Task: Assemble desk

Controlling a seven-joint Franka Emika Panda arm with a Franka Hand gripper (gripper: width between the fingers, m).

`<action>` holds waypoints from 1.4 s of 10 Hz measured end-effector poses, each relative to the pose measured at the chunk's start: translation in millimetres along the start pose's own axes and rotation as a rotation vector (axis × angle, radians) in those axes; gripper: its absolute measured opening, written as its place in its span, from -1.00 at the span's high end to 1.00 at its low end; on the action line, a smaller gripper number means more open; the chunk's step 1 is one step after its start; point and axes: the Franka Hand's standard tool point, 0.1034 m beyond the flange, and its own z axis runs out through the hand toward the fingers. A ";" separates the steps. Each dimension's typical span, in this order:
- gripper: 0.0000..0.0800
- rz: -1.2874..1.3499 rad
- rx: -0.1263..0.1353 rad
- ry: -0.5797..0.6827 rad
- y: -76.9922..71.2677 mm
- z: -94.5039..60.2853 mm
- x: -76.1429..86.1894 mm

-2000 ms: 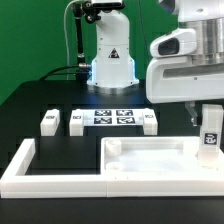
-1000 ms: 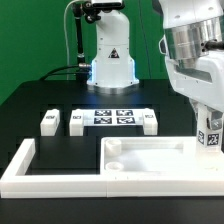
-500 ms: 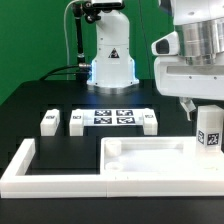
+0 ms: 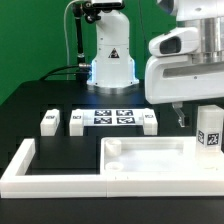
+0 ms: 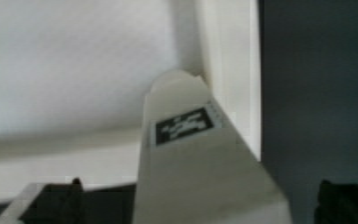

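The white tabletop lies at the front, inside the fence. One white leg with a tag stands upright on its corner at the exterior view's right. My gripper straddles this leg from above, and one dark finger stands clear of it. In the wrist view the leg rises between my fingertips, with a gap on each side, so the gripper is open. The tabletop's rim lies behind the leg. Three loose legs lie further back.
The marker board lies between the loose legs. A low white fence runs along the front and the exterior view's left. The arm's base stands at the back on the black table.
The wrist has turned back from its rotated pose of a second ago. The fingers have spread away from the upright leg, which stays on the tabletop corner.
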 end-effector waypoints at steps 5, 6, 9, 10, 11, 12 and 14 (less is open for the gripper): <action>0.27 0.219 0.000 -0.001 1.5 1.0 -0.8; 0.27 0.286 0.000 -0.001 2.0 1.0 -0.8; 0.27 0.735 0.001 -0.026 6.2 0.0 -1.1; 0.27 0.931 0.016 -0.046 5.4 -0.9 -0.2; 0.27 1.146 0.040 -0.068 7.7 -0.3 -0.1; 0.27 1.294 0.062 -0.088 10.6 0.1 0.3; 0.27 1.434 0.075 -0.105 12.0 0.5 -0.1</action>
